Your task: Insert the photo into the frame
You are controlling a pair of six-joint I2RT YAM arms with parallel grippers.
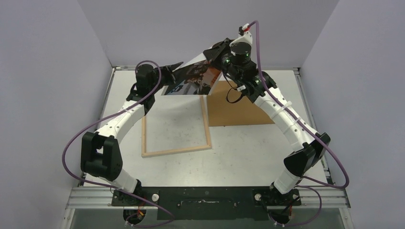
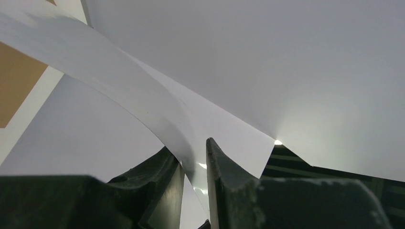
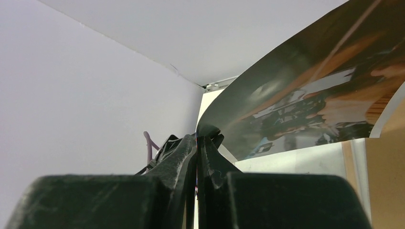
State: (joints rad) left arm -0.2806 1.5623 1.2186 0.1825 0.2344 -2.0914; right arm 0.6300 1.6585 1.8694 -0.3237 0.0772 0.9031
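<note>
The photo (image 1: 196,78) hangs curled in the air over the far end of the table, its dark printed side facing up. My right gripper (image 1: 213,53) is shut on its upper right corner; in the right wrist view the fingers (image 3: 197,136) pinch the sheet, and the print (image 3: 310,95) bows away to the right. My left gripper (image 1: 173,68) is at the photo's left edge. In the left wrist view the white back of the photo (image 2: 191,119) passes between its fingers (image 2: 186,144), with a gap still showing. The frame (image 1: 176,151) lies flat below, pale wood side up.
A plain brown backing board (image 1: 239,107) lies on the table right of the frame, partly under the right arm; it also shows in the left wrist view (image 2: 14,81). Grey walls close in the back and sides.
</note>
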